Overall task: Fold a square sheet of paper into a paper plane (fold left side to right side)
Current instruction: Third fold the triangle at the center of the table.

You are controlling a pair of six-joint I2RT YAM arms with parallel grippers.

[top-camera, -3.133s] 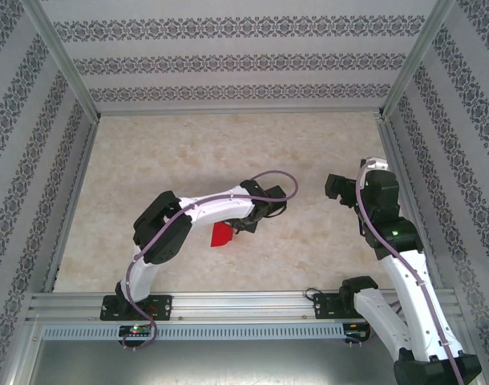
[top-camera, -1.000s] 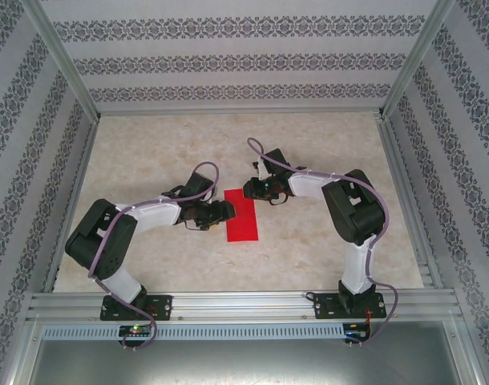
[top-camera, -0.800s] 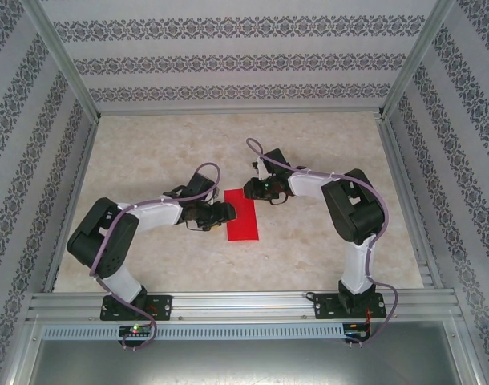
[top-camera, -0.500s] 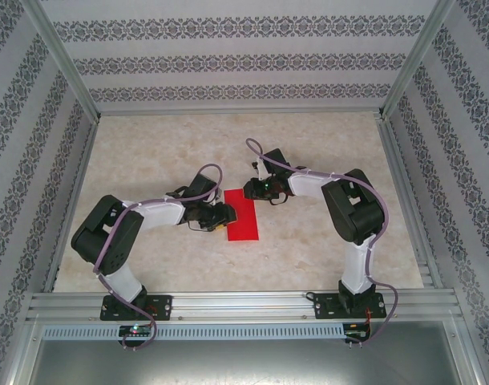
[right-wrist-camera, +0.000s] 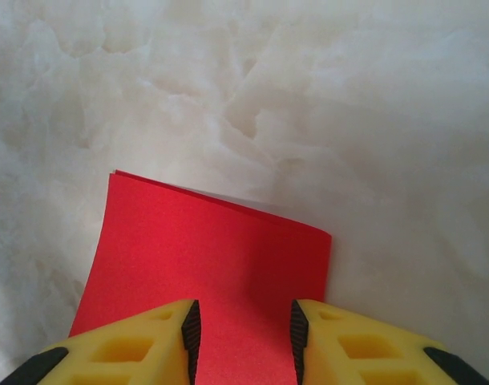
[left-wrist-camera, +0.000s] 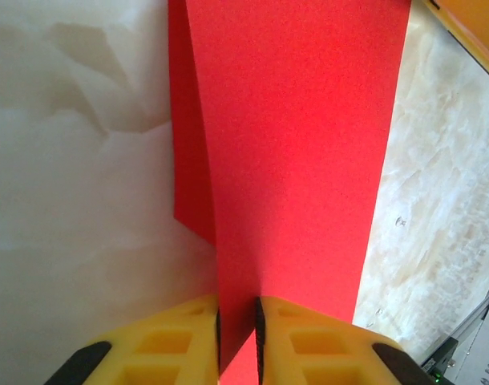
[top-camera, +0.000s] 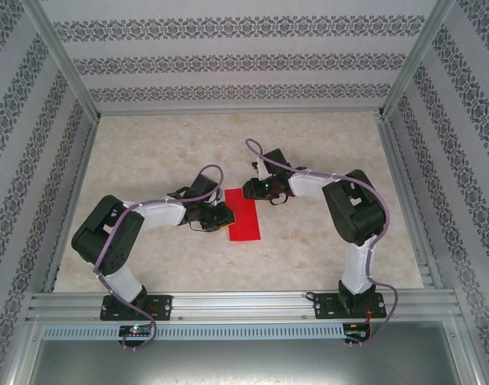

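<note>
The square sheet of paper (top-camera: 244, 216) lies folded into a narrow red rectangle mid-table. My left gripper (top-camera: 224, 217) is at the sheet's left edge. In the left wrist view the red paper (left-wrist-camera: 297, 152) has its upper layer lifted off the lower one and running up between the yellow fingers (left-wrist-camera: 160, 345); the left gripper (left-wrist-camera: 237, 341) is closing on that layer. My right gripper (top-camera: 249, 191) hovers at the sheet's far end. In the right wrist view the right gripper (right-wrist-camera: 244, 341) is open, its pads standing apart over the red paper (right-wrist-camera: 212, 249).
The marble-patterned tabletop (top-camera: 164, 152) is walled by patterned panels with aluminium posts. An aluminium rail (top-camera: 244, 305) runs along the near edge by the arm bases.
The left gripper's jaws have begun closing onto the paper's left edge as the left arm edged slightly right. The right gripper's jaws are now widening. The paper has stayed put.
</note>
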